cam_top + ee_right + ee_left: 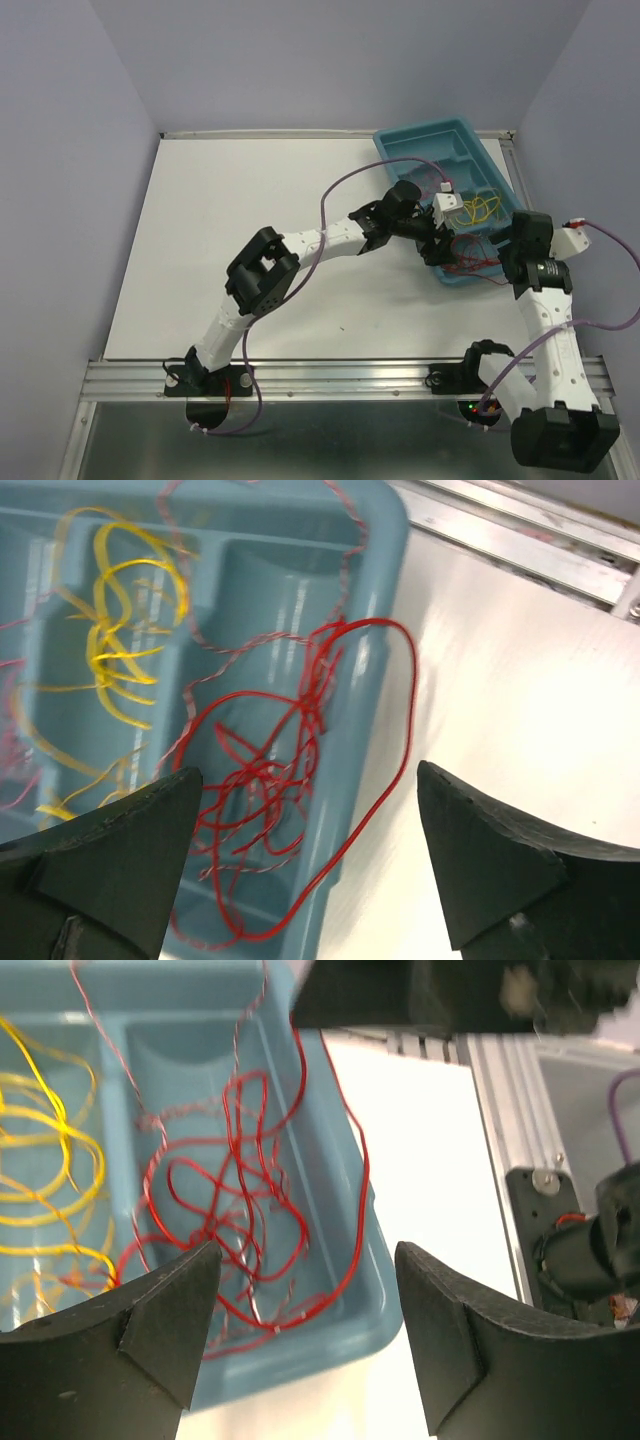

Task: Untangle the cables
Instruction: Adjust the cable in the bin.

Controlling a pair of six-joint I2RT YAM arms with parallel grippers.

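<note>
The cables lie in a teal compartment tray (425,140) at the back right of the table. Curly red cables (230,1175) fill its near end compartment, and one red loop (410,710) hangs over the rim onto the white table. Yellow cables (120,650) lie in the neighbouring compartment, yellow cables (478,210) in the top view too. My left gripper (307,1260) hovers open over the tray's near corner, with no strand between its fingers. From the other side my right gripper (310,775) stands open above the red cables (270,770), holding nothing.
The right arm's black wrist (450,995) sits close in front of the left gripper. An aluminium rail (350,375) runs along the table's near edge. Thick purple leads (330,195) trail along both arms. Grey walls enclose the white table (250,220).
</note>
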